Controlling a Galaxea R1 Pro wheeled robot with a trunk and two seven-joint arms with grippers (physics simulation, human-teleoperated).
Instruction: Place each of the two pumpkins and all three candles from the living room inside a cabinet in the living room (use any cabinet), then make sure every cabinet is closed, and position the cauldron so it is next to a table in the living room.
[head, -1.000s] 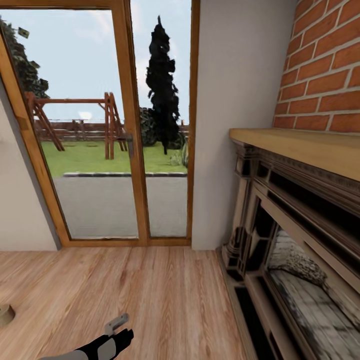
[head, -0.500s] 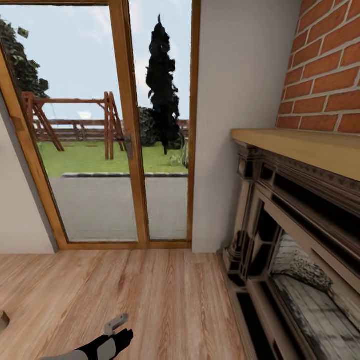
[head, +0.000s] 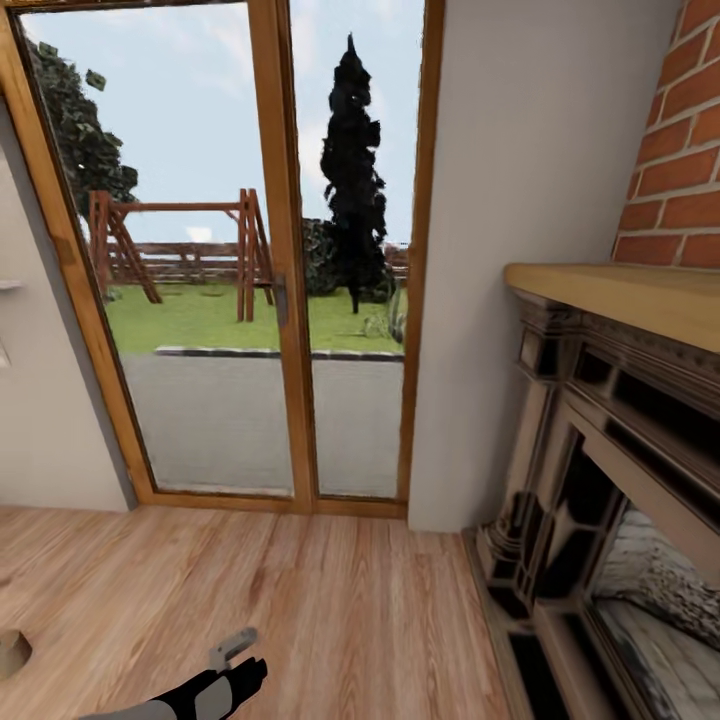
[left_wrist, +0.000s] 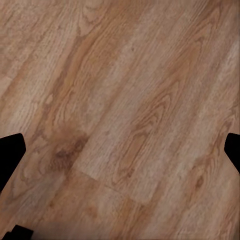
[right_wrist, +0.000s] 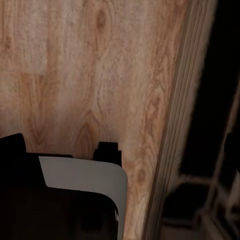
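Head view shows a wood plank floor (head: 330, 610) in front of a tall glass door with an orange-brown wooden frame (head: 285, 300). Outside are green grass, a wooden swing frame (head: 175, 250) and a dark pointed tree (head: 352, 170). At the right stands a dark carved fireplace (head: 600, 480) with a pale wooden shelf on top (head: 630, 295), under a red brick wall (head: 680, 160). A small tan round thing (head: 12, 652), maybe a candle, lies on the floor at the picture's left edge, cut off. The left gripper (head: 232, 650) hangs low over the floor. In the left wrist view its black fingertips (left_wrist: 10, 155) stand wide apart above bare planks. In the right wrist view the right gripper (right_wrist: 65, 190) is dark and close; I cannot tell if it is open.
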